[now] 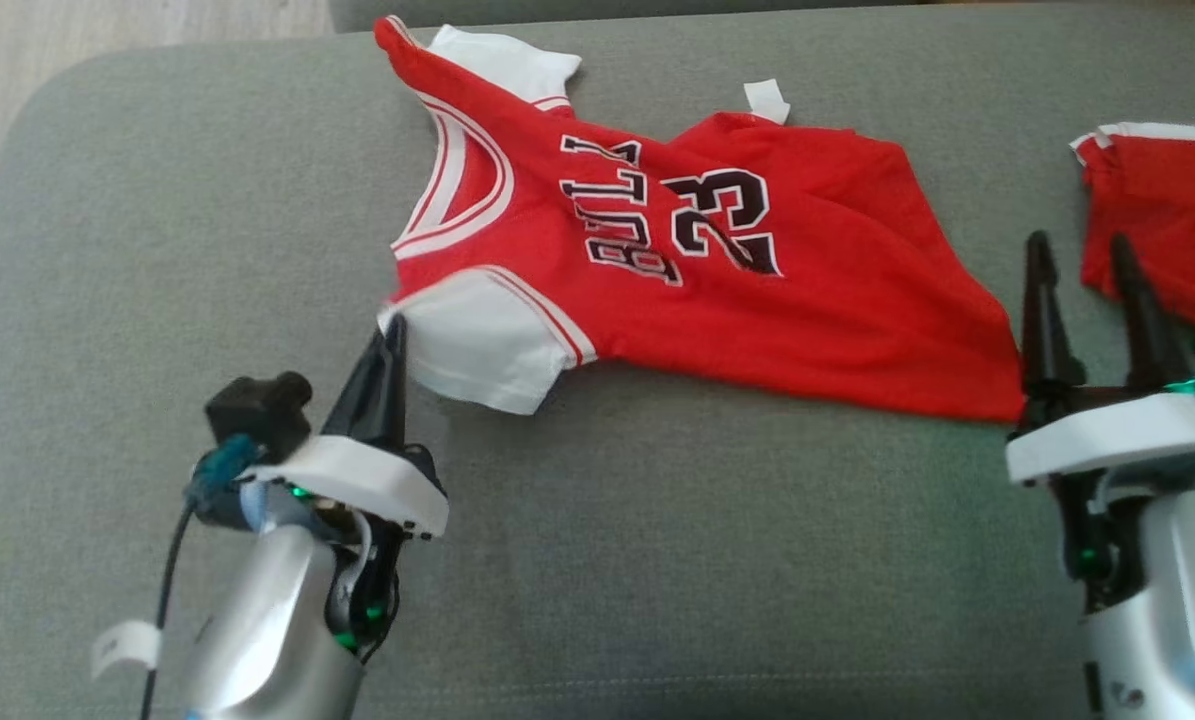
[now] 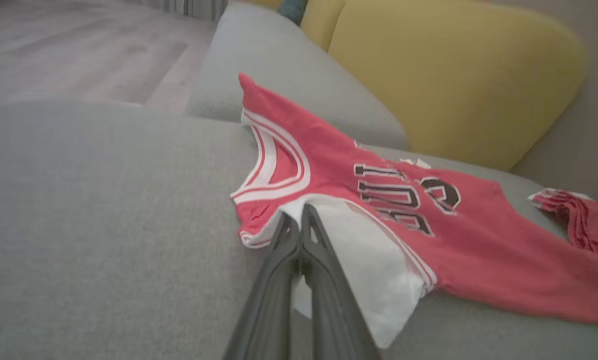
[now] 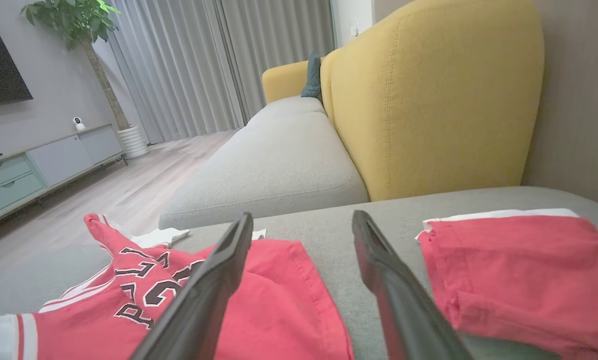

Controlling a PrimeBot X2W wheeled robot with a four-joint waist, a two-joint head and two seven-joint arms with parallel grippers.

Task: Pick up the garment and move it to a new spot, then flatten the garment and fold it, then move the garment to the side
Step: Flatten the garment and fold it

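Now my left pincer [image 1: 394, 335] [image 2: 299, 212] pinches the jersey [image 1: 717, 300] [image 2: 479, 250] [image 3: 268, 300] by its near white sleeve [image 1: 482, 345] [image 2: 369, 250], fingers pressed together.
It lies on the sofa [image 1: 657, 560], spreading ahead and right of that pincer; my right pincer [image 1: 1077, 250] [image 3: 301, 220] stands wide beside its hem, shorts [image 1: 1167, 210] [image 3: 519, 270] just right of it.

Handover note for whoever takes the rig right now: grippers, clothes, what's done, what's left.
Left gripper: shut on the edge of the jersey's nearer white sleeve.
Right gripper: open, holding nothing, fingers beside the jersey's hem corner.
Jersey: lies rumpled, number side up, on the grey cushion. Red shorts lie apart at the right.
Done: left grasp on the sleeve.
Left: lift and move the jersey, flatten, fold, set aside.
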